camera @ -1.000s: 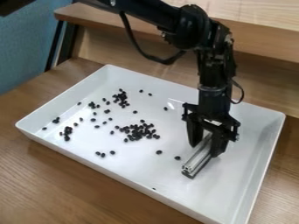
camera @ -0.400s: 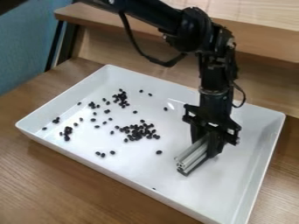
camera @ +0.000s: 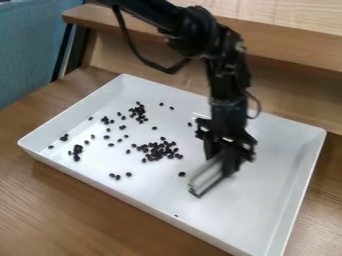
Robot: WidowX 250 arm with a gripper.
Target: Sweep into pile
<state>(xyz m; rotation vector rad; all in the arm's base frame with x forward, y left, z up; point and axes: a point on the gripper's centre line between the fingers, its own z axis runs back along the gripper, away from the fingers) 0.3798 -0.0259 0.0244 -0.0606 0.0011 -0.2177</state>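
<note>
The black gripper (camera: 222, 162) hangs over the right half of the white tray (camera: 133, 192), shut on a silver metal bar (camera: 206, 177). The bar lies low at the tray floor, slanting from the gripper toward the lower left. Dark beans (camera: 157, 150) form a loose cluster left of the bar, with a smaller clump (camera: 138, 112) farther back. More are scattered toward the tray's left side, and a single bean (camera: 182, 174) sits just left of the bar.
The tray's raised walls surround the work area on a brown wooden table (camera: 80, 210). A wooden ledge (camera: 294, 47) runs behind the tray, and a blue surface (camera: 33, 50) stands at the back left.
The gripper and the bar in it have moved left across the tray. A bean that lay by the bar's left end earlier is now hidden. The main cluster has not moved.
</note>
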